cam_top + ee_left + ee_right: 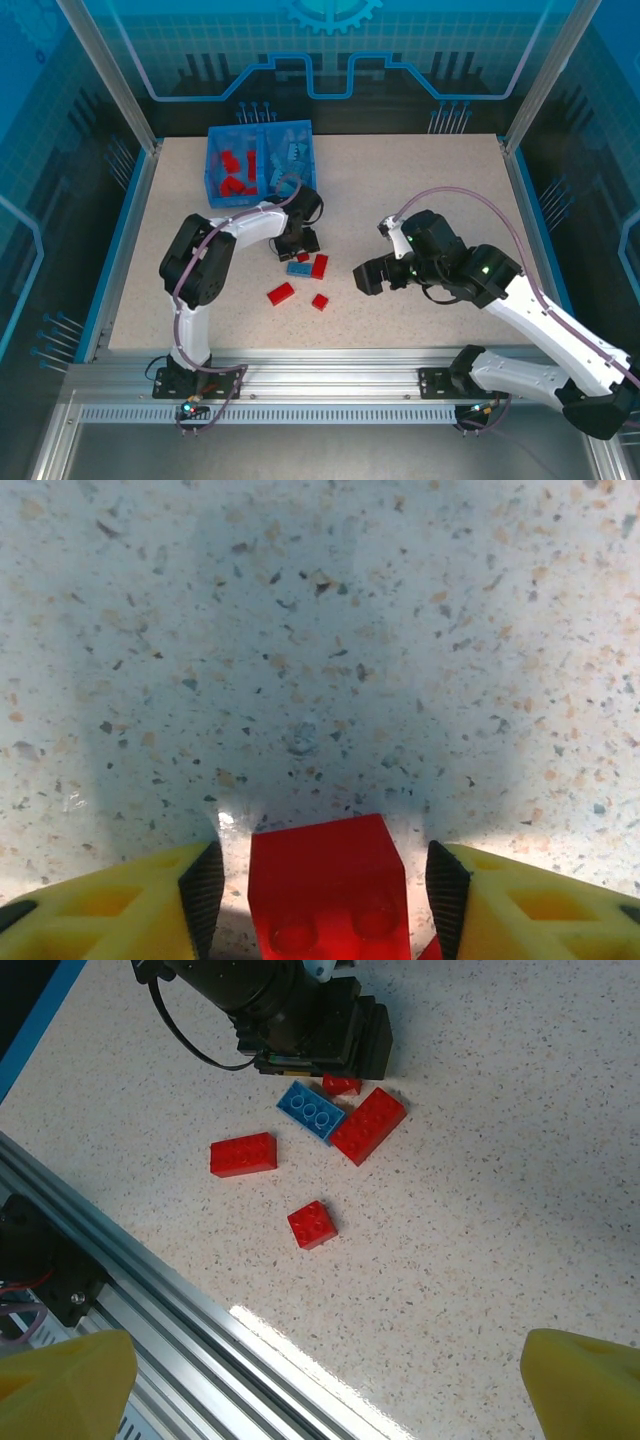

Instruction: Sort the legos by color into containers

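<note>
- Speckled tabletop (420,200) inside blue-walled cell; aluminium rail (330,380) along near edge.
- Nearest loose legos: red brick (281,293) and smaller square red brick (320,301), apart from each other, flat on the table.
- Right gripper (365,275) hanging right of the loose pile, fingers (65,1375) spread wide, nothing between them.
- Just beyond: blue brick (299,268) lying against long red brick (319,265), both flat, studs up.
- Left gripper (298,245) pointing down at the far end of that pair, over small red brick (330,885). Pads (203,890) on either side of it, thin gap on both sides, no contact visible.
- Far left: bin (210,170) with middle wall. Red legos (233,170) in left compartment, light blue legos (290,155) in right one.
</note>
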`<act>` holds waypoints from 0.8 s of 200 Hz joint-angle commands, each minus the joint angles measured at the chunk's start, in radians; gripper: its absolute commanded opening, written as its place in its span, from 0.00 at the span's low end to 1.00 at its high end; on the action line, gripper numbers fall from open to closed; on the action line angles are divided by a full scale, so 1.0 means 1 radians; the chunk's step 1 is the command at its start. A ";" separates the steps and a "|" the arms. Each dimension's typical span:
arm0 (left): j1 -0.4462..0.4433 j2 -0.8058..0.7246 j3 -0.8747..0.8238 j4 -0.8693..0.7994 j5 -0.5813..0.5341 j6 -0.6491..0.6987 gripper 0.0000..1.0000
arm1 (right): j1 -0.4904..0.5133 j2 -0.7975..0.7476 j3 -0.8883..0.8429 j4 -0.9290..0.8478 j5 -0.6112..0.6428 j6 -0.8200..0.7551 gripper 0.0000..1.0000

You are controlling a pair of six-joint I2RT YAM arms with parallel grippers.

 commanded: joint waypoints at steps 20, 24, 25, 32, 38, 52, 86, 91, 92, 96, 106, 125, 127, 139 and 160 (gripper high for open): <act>-0.006 0.035 0.018 -0.017 0.016 -0.010 0.41 | 0.006 0.007 -0.009 -0.006 -0.053 0.010 1.00; -0.006 0.032 0.020 -0.018 0.018 -0.010 0.39 | 0.006 0.012 -0.007 -0.006 -0.062 0.008 1.00; -0.007 0.031 0.020 -0.018 0.019 -0.010 0.39 | 0.006 0.013 -0.007 -0.006 -0.063 0.008 1.00; -0.006 0.025 0.024 -0.020 0.021 -0.007 0.37 | 0.010 0.021 -0.006 -0.006 -0.070 0.008 1.00; -0.006 0.018 0.027 -0.023 0.023 -0.004 0.35 | 0.013 0.027 -0.004 -0.003 -0.071 0.010 1.00; -0.006 -0.006 0.040 -0.035 0.022 0.005 0.31 | 0.017 0.034 -0.002 0.003 -0.065 0.017 1.00; -0.004 -0.115 0.090 -0.089 -0.073 0.056 0.25 | 0.018 0.023 0.007 0.012 -0.044 0.029 1.00; -0.004 -0.132 0.101 -0.100 -0.101 0.068 0.25 | 0.017 0.018 0.007 0.011 -0.038 0.031 1.00; -0.003 -0.136 0.104 -0.101 -0.106 0.069 0.25 | 0.017 0.017 0.007 0.010 -0.037 0.032 1.00; -0.002 -0.149 0.115 -0.111 -0.131 0.082 0.25 | 0.018 0.014 0.007 0.008 -0.032 0.032 1.00; 0.005 -0.178 0.145 -0.130 -0.193 0.113 0.25 | 0.018 0.003 0.004 0.007 -0.022 0.036 1.00; 0.036 -0.207 0.212 -0.143 -0.284 0.176 0.25 | 0.017 -0.017 -0.003 0.004 -0.007 0.045 1.00; 0.042 -0.209 0.221 -0.146 -0.288 0.181 0.25 | 0.018 -0.020 -0.004 0.003 -0.005 0.046 1.00; 0.086 -0.203 0.274 -0.156 -0.299 0.203 0.25 | 0.018 -0.032 -0.009 0.001 0.002 0.053 1.00; 0.186 -0.166 0.366 -0.160 -0.279 0.211 0.25 | 0.018 -0.051 -0.015 -0.003 0.013 0.068 1.00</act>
